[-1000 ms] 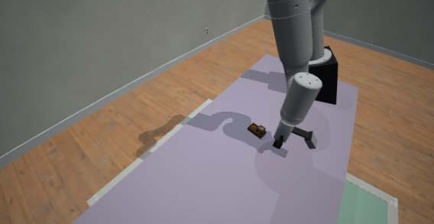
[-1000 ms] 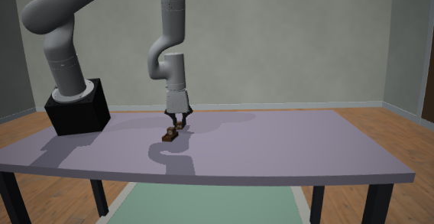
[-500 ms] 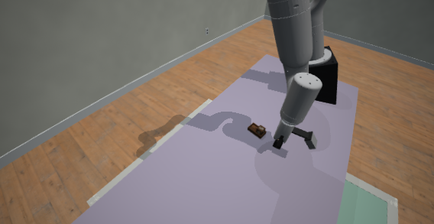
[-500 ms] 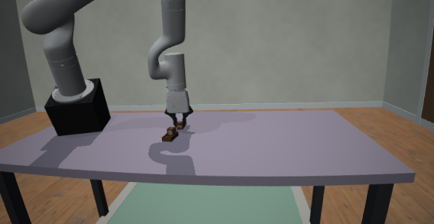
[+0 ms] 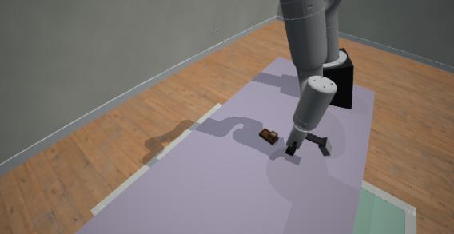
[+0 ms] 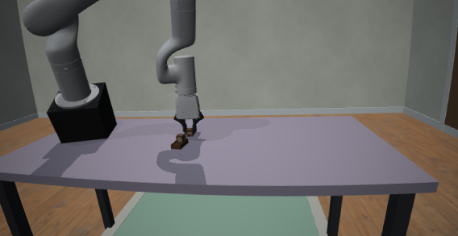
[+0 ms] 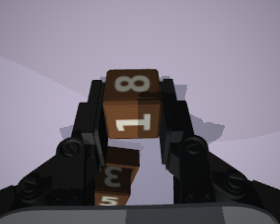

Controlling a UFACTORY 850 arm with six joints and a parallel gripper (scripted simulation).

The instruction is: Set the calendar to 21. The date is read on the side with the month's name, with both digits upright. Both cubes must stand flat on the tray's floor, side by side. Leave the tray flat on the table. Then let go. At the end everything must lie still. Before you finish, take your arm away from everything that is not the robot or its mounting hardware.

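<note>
My gripper (image 5: 291,149) (image 6: 189,130) (image 7: 133,97) is shut on a brown cube (image 6: 189,132) (image 7: 132,119), low over the table beside the tray. The held cube shows a white 8 and, on the face nearer the wrist camera, a 1, both turned sideways. The top view does not show this cube. The small brown tray (image 5: 264,136) (image 6: 176,146) lies on the table with the other cube (image 5: 273,135) (image 6: 181,138) (image 7: 112,176) in one end. That cube shows a 3 and a 5 in the wrist view. The month's name cannot be read.
The lilac table (image 5: 224,178) (image 6: 302,159) carries the tray and the arm's black base (image 5: 344,86) (image 6: 82,123). The arm's shadow falls across the tray's surroundings. The gripper body covers the lower part of the wrist view.
</note>
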